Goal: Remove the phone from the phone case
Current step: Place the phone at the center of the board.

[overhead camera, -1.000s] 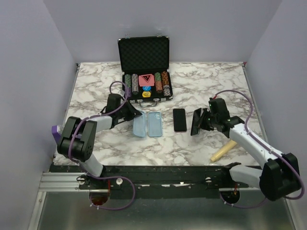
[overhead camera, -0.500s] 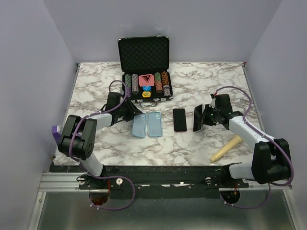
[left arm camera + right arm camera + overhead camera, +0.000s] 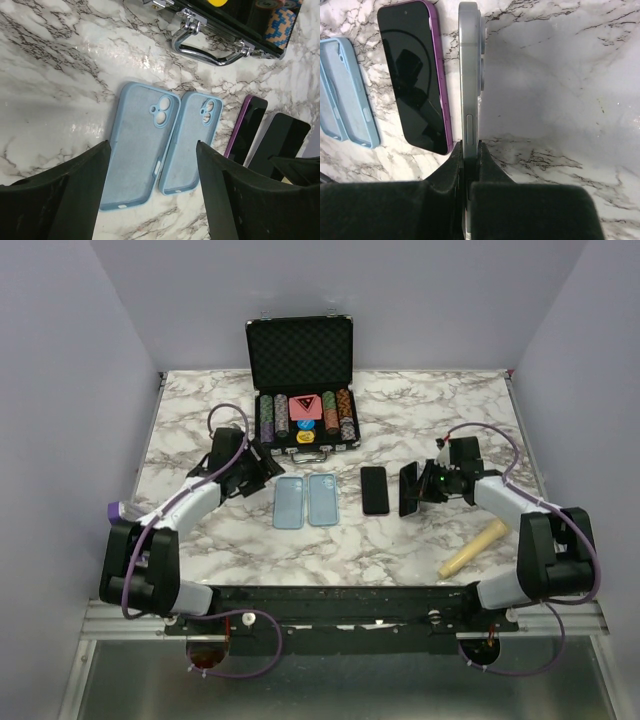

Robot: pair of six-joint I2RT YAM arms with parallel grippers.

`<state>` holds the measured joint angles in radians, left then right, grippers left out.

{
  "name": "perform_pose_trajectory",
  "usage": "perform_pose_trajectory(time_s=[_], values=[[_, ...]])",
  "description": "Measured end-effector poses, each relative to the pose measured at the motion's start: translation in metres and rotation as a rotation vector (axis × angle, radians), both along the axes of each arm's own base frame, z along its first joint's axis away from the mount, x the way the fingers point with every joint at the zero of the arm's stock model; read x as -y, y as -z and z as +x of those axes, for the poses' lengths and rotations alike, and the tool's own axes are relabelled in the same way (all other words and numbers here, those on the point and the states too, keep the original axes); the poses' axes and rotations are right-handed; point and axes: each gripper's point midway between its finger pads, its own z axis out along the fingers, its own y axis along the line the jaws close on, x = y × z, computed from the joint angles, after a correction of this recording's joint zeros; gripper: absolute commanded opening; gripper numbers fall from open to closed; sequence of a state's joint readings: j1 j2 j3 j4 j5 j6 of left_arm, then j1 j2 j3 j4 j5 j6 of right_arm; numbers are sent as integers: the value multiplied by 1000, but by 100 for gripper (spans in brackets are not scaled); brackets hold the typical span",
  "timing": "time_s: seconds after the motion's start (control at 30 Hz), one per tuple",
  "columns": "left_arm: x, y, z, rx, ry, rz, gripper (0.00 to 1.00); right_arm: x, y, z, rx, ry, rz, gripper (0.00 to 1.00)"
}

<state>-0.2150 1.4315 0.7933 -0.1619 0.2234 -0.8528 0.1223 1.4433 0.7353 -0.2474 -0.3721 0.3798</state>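
Job apparently done: left claw [image 3: 258,470], released, has backed off the outer blue phone case [image 3: 289,502], now flat left of the purple phone [image 3: 374,489]; right claw [image 3: 470,152] clenches the grey phone [image 3: 469,75] on edge just right of it.

Glossy purple phone [image 3: 412,75] (polished marble table [image 3: 560,75])
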Motion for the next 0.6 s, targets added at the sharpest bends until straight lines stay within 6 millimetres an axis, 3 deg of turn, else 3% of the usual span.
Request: perform_pose_trajectory(time_s=[0.17, 0.33, 0.5, 0.6], values=[[-10, -31, -10, 62, -25, 26, 79, 0, 9, 1, -29, -11, 37, 1], [-11, -67, -21, 158, -9, 20, 79, -2, 11, 8, -48, -22, 66, 11], [3, -105, -38, 275, 50, -9, 79, -1, 13, 17, -53, -21, 63, 17], [13, -117, -50, 308, 91, -24, 79, -1, 14, 24, -53, -24, 60, 22]])
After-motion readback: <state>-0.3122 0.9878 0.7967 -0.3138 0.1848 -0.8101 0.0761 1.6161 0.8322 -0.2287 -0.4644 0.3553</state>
